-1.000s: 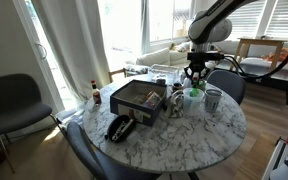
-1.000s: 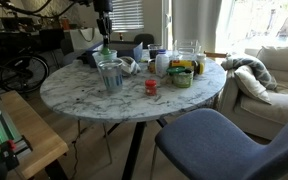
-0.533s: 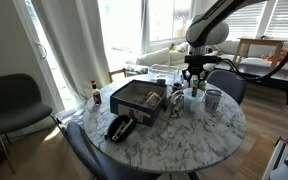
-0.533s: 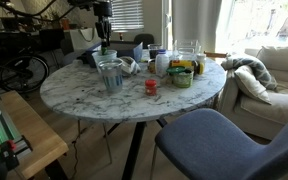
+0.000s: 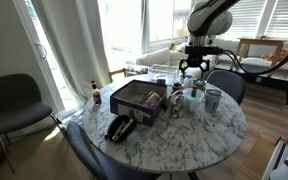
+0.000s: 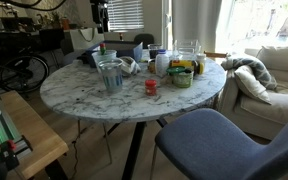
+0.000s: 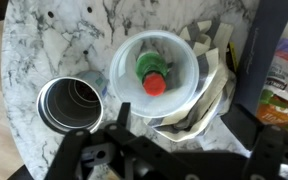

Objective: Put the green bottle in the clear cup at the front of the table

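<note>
Green bottle (image 7: 150, 66) stands red cap up inside the clear cup (image 7: 189, 58), centre of wrist view. Grey tumbler (image 7: 72, 105) sits just beside the cup, left of it, on the marble surface (image 7: 54, 40). Pincer (image 7: 179, 140) is at the bottom edge, spread wide, empty. In an exterior view the pincer (image 5: 192, 70) hangs above the cup.

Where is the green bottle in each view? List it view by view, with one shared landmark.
Exterior view: right of centre, green bottle standing in the clear cup.
Exterior view: upper left, just behind the grey tumbler.
Wrist view: centre, cap up inside the cup.
Shared landmark: the grey tumbler beside the cup.
</note>
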`<action>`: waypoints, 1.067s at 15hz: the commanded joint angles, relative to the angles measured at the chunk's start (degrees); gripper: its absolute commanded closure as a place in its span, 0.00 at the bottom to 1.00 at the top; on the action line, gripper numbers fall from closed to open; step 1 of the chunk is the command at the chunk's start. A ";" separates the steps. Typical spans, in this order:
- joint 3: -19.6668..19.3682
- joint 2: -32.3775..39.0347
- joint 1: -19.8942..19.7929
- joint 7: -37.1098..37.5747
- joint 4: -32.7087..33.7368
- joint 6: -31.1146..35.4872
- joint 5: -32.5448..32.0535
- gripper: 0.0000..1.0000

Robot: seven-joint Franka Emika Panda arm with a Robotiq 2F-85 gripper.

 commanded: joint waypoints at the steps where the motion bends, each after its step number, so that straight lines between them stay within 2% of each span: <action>1: 0.92 -6.31 2.01 -9.04 -1.92 -6.19 2.46 0.00; 4: 2.89 -9.66 4.07 -15.22 -2.80 -9.59 3.71 0.00; 6: 4.70 -10.88 5.46 -18.13 -3.25 -10.55 2.35 0.00; 11: 9.21 -11.16 8.68 -24.23 -3.02 -9.41 -1.83 0.00; 14: 10.15 -11.45 10.73 -30.58 -3.40 -8.52 -2.25 0.00; 15: 10.05 -10.02 9.84 -26.53 -1.47 -9.94 -1.62 0.00; 16: 10.23 -10.02 10.17 -26.85 -1.41 -9.93 -1.62 0.00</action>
